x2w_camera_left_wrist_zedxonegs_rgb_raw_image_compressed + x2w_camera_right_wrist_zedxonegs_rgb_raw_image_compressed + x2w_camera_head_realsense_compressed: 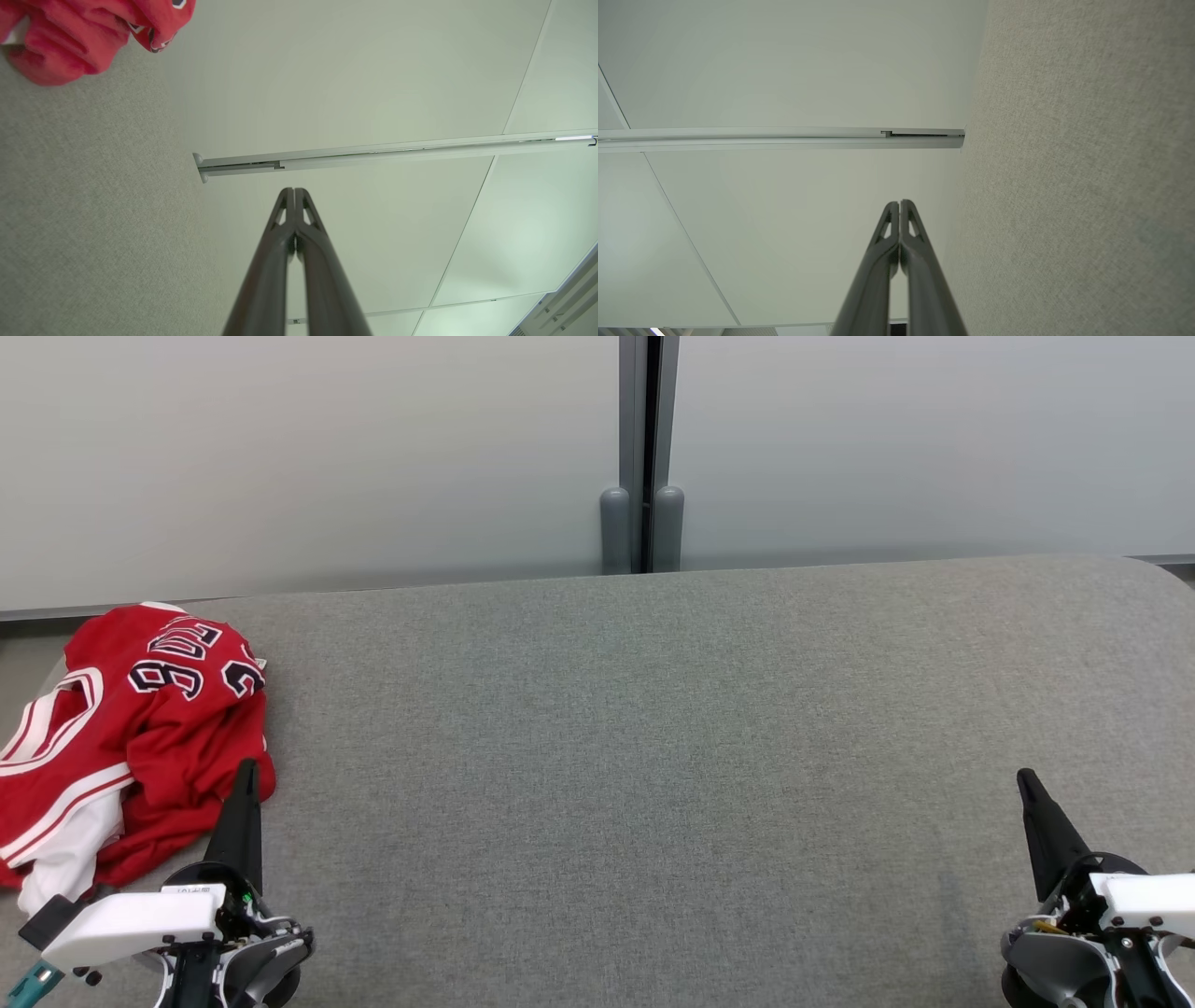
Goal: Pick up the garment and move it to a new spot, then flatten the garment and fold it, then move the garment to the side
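While both arms sit low at the near edge, the garment (140, 737) lies crumpled at the far left of the grey fabric surface (653, 756), close to its back edge and left end. Red jersey, white trim and striping, dark numerals edged in white showing on the upper folds. A white inner panel hangs out at the near left side of the heap.

Left gripper (247, 767): tip points away from the robot, just at the garment's near right edge in the head view. Left wrist view shows its fingers (271, 261) pressed together along their length, nothing between them, with bare grey cloth lying between them and the red fabric at that view's upper left. Not touching the garment.

Right gripper (1025, 777): low at the right end of the surface, well apart from the garment. Its fingers (924, 270) also pressed together, holding nothing.

Behind the surface, pale wall panels (327, 457) meet at a grey vertical post (642, 457) near the middle.
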